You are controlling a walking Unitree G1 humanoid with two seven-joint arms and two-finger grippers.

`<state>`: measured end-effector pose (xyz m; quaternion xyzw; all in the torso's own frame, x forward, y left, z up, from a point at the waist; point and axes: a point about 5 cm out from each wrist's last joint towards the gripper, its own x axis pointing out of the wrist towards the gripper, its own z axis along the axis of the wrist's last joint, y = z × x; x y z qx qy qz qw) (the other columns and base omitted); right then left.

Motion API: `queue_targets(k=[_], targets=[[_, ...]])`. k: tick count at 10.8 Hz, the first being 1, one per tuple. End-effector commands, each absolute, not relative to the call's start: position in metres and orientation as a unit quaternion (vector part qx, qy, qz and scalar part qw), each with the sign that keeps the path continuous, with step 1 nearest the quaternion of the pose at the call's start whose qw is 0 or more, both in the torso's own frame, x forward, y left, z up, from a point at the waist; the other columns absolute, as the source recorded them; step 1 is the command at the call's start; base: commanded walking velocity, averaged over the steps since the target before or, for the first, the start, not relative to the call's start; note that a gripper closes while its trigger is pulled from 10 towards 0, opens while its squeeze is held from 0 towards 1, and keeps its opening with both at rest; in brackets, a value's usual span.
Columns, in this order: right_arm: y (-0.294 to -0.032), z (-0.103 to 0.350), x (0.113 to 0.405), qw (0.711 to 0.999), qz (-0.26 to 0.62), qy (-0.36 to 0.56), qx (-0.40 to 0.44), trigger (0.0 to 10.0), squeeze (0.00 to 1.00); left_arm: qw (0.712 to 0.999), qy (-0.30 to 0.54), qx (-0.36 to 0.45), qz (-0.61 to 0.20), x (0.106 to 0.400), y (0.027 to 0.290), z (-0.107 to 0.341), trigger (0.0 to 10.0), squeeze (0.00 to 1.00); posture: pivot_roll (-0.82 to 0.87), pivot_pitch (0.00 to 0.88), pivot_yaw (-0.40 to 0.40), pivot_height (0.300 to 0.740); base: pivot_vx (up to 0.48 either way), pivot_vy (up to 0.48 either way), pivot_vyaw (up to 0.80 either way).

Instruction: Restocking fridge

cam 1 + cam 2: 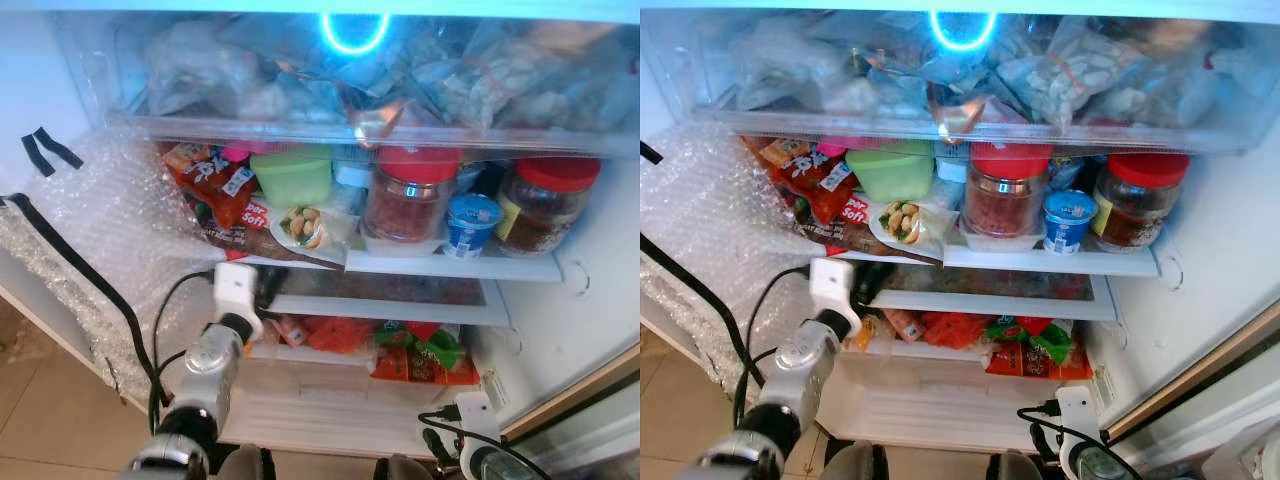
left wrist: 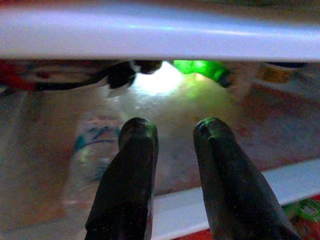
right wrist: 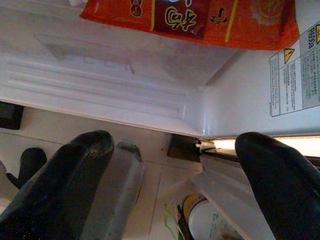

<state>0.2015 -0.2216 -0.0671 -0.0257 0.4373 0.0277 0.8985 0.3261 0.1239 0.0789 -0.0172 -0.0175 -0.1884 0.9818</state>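
Left gripper (image 2: 172, 150) released, 2 black fingers (image 2: 132, 165) under white fridge shelf (image 1: 455, 266), right gripper (image 3: 175, 170) released, orange snack packet (image 3: 200, 20) ahead.

A home kitchen: an open fridge (image 1: 560, 330) with shelves crowded by jars (image 1: 410, 195), a yoghurt cup (image 1: 470, 225), snack packets (image 1: 215, 185) and frozen bags (image 1: 470, 70), above a tiled floor (image 1: 40, 420).

White fridge shelf (image 1: 500, 267), red-lidded jars (image 1: 408, 195), blue yoghurt cup (image 1: 470, 225), green tub (image 1: 291, 177)

Frosted top drawer (image 1: 300, 120) contents blurred; left tool (image 1: 262, 285) tips hidden under shelf (image 1: 450, 265).
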Motion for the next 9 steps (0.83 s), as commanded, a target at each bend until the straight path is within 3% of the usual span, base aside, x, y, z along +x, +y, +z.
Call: queue_targets(k=[1,3,5,9], targets=[[-0.225,-0.068,0.199,0.897,0.02,0.441,-0.022,10.0,0.0,0.977,-0.018,-0.004,-0.212,0.323,0.122,0.079,10.0,0.0,-0.01,0.053,-0.008,0.655,0.0,0.0,0.0],[-0.224,-0.068,0.199,0.897,0.021,0.44,-0.021,10.0,0.0,0.969,0.014,0.003,-0.245,0.316,0.12,0.07,10.0,0.0,-0.01,0.053,-0.005,0.655,0.0,0.0,0.0],[-0.223,-0.068,0.199,0.897,0.022,0.441,-0.018,10.0,0.0,0.978,0.05,0.019,-0.2,0.307,0.132,0.055,10.0,0.0,-0.01,0.055,-0.001,0.655,0.0,0.0,0.0],[-0.223,-0.068,0.199,0.897,0.024,0.441,-0.023,10.0,0.0,0.972,0.082,0.016,-0.22,0.286,0.136,0.043,10.0,0.0,-0.01,0.054,0.001,0.655,0.0,0.0,0.0]])
